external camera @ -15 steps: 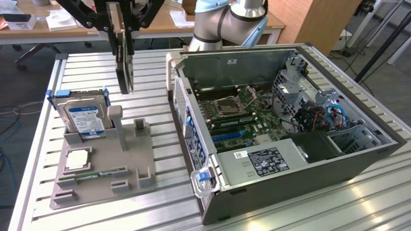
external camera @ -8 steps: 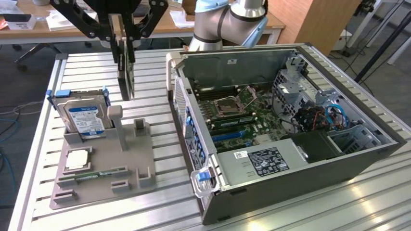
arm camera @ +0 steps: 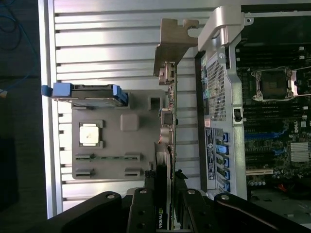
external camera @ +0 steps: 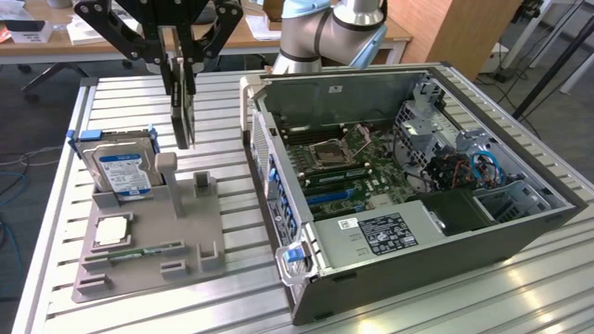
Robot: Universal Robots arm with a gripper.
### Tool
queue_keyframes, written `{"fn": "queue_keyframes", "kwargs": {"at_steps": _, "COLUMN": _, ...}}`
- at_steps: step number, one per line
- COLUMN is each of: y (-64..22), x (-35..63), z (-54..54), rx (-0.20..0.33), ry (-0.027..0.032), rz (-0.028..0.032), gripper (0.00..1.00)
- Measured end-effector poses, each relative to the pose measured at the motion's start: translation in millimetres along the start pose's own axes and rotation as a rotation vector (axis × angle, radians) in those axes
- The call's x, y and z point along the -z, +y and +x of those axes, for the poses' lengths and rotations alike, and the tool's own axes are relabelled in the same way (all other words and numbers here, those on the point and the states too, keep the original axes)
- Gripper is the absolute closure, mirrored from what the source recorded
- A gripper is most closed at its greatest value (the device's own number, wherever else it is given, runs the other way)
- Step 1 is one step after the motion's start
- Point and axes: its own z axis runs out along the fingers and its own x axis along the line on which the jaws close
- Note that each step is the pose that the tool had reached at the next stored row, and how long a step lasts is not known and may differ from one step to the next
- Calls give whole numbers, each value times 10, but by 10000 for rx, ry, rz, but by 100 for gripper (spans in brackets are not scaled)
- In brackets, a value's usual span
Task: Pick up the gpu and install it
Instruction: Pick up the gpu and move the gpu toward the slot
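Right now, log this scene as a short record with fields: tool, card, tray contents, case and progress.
tool: black two-fingered tool, shut on the card
card: thin dark gpu card with silvery metal bracket, held upright on edge, near the tray's case-side edge
tray contents: grey plastic tray holds boxy hard drive with blue-white label, square silvery processor chip, narrow green memory stick
case: open dark-grey computer case lying on its side, green motherboard exposed
progress: card lifted, not yet in the case

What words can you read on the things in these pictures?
"NVIDIA" on the edge of the gpu.
Label on the hard drive: too blurred to read.
Label on the power supply: print too small to read.
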Motion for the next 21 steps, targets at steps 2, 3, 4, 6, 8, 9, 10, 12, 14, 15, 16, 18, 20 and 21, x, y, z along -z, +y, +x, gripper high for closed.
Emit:
{"fn": "queue_keyframes", "kwargs": {"at_steps": 2, "y": 0, "x": -3, "z": -10, "rx": 3, "ry": -3, "rz": -5, "gripper": 74}}
{"fn": "queue_keyframes", "kwargs": {"at_steps": 3, "y": 1, "x": -2, "z": -31, "rx": 2, "ry": 0, "rz": -9, "gripper": 74}}
{"fn": "queue_keyframes", "kwargs": {"at_steps": 4, "y": 3, "x": -2, "z": -59, "rx": 0, "ry": 1, "rz": -12, "gripper": 74}}
{"fn": "queue_keyframes", "kwargs": {"at_steps": 6, "y": 8, "x": -4, "z": -127, "rx": 1, "ry": 6, "rz": -22, "gripper": 74}}
{"fn": "queue_keyframes", "kwargs": {"at_steps": 8, "y": 13, "x": -5, "z": -203, "rx": -1, "ry": 14, "rz": -32, "gripper": 74}}
{"fn": "queue_keyframes", "kwargs": {"at_steps": 9, "y": 15, "x": -6, "z": -240, "rx": -2, "ry": 17, "rz": -37, "gripper": 74}}
{"fn": "queue_keyframes", "kwargs": {"at_steps": 10, "y": 17, "x": -7, "z": -280, "rx": -2, "ry": 21, "rz": -42, "gripper": 74}}
{"fn": "queue_keyframes", "kwargs": {"at_steps": 12, "y": 22, "x": -9, "z": -371, "rx": -2, "ry": 32, "rz": -58, "gripper": 74}}
{"fn": "queue_keyframes", "kwargs": {"at_steps": 14, "y": 29, "x": -11, "z": -463, "rx": -5, "ry": 42, "rz": -76, "gripper": 74}}
{"fn": "queue_keyframes", "kwargs": {"at_steps": 15, "y": 32, "x": -11, "z": -508, "rx": -5, "ry": 47, "rz": -84, "gripper": 74}}
{"fn": "queue_keyframes", "kwargs": {"at_steps": 16, "y": 35, "x": -12, "z": -553, "rx": -4, "ry": 52, "rz": -94, "gripper": 74}}
{"fn": "queue_keyframes", "kwargs": {"at_steps": 18, "y": 41, "x": -15, "z": -645, "rx": -6, "ry": 61, "rz": -113, "gripper": 74}}
{"fn": "queue_keyframes", "kwargs": {"at_steps": 20, "y": 47, "x": -16, "z": -735, "rx": -7, "ry": 70, "rz": -129, "gripper": 74}}
{"fn": "queue_keyframes", "kwargs": {"at_steps": 21, "y": 50, "x": -17, "z": -780, "rx": -6, "ry": 75, "rz": -137, "gripper": 74}}
